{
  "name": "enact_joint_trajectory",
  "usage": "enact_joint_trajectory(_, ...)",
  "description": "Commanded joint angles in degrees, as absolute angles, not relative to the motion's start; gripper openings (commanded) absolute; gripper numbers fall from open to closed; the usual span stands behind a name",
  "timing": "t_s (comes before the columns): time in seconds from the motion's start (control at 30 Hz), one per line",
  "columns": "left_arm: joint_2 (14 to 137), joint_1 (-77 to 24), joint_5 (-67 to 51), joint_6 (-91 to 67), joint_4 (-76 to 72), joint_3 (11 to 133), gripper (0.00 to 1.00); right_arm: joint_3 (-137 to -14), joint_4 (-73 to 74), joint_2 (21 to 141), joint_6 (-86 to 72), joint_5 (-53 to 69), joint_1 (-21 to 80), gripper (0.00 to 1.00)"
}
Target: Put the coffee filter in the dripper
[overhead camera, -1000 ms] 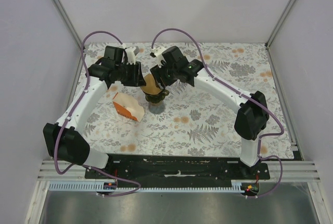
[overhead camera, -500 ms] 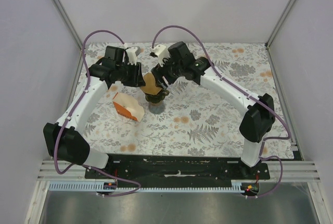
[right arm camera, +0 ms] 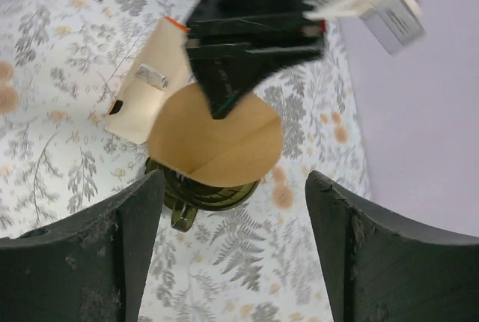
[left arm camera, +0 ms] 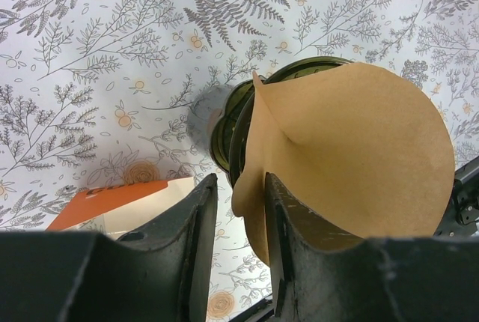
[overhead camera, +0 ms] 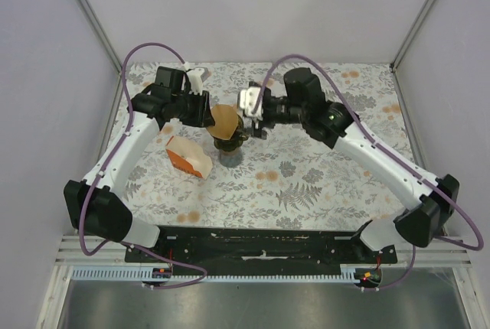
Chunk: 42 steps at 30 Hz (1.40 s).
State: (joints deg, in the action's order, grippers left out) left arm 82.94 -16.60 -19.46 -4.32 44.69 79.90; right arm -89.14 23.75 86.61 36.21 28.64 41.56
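Dripper (overhead camera: 230, 144) sits upright on a clear glass server near centre, w/ the coffee filter (overhead camera: 224, 120) only partly in it: the lower edge dips into the mouth, while most of the tan paper stands up above the rim, tilted toward the left arm, so not seated. Orange-and-white carton (overhead camera: 187, 157) lies on its side just left of the dripper, apart from it (can't tell what's inside, if anything). My left gripper (left arm camera: 239, 183) has its jaws drawn close together, pinching the filter's edge between the fingers. Right gripper (overhead camera: 253, 118) is spread wide w/ nothing in it, just to the right of the dripper and clear of the paper. Vs a sec ago: the right gripper was up against the filter over the dripper, now it's backed off to the right w/ the jaws wider, and that arm's elbow has swung out toward the right edge. Left arm, dripper and carton look abt where they were.
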Motion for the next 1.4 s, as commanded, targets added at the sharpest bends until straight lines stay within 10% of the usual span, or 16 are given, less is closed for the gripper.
enact_joint_trajectory(0.0,83.7,-17.0,-18.9,-2.0,44.6,82.7,0.38,-78.2,18.1,81.9,66.5,40.4,44.4,0.83)
enact_joint_trajectory(0.33,84.5,-17.3,-18.6,-2.1,44.8,83.4,0.37,-81.1,23.1,89.3,73.3,29.7,48.3,0.76)
enact_joint_trajectory(0.93,84.6,-17.3,-18.9,-2.5,44.9,82.2,0.35,-82.8,27.0,94.7,72.0,24.3,48.9,0.15)
enact_joint_trajectory(1.37,85.0,-17.3,-20.2,-3.0,44.1,81.2,0.32,-87.8,27.4,99.7,69.9,25.7,49.4,0.38)
